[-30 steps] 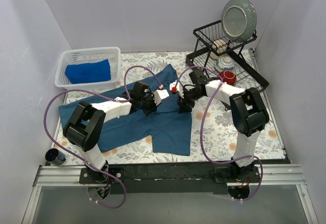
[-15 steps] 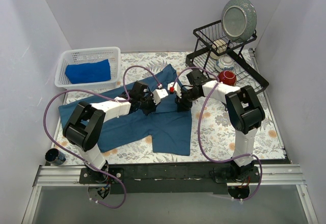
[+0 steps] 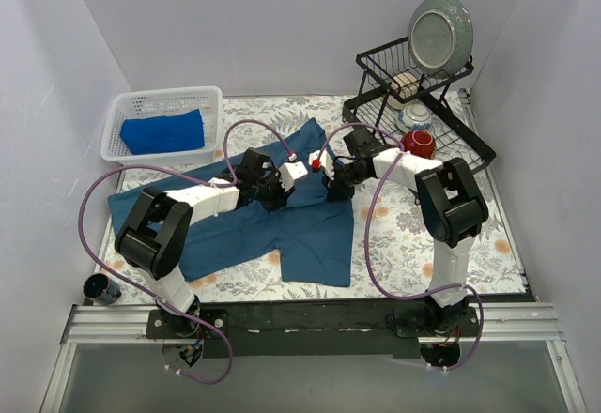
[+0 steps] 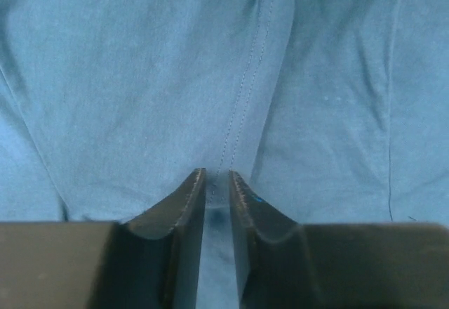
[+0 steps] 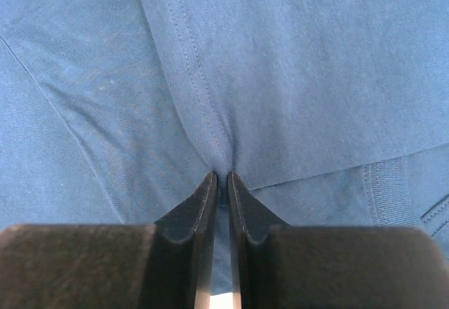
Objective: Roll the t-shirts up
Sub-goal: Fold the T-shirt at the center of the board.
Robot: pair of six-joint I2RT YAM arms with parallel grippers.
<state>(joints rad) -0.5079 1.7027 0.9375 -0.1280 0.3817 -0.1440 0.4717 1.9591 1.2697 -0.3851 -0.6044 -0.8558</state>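
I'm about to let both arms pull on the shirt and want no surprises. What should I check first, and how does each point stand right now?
1. Left gripper pinching cloth: not ok, its jaws are slightly open at a seamed ridge of the dark-blue tee.
2. Right gripper pinching cloth: ok, it is shut on a fold of the same tee.
3. Tee lying flat for rolling: not ok, it is creased and skewed.
4. Royal-blue tee out of the way: ok, it lies in the white basket.
5. Right arm clear of the dish rack: cannot tell, the red cup sits close beside it.
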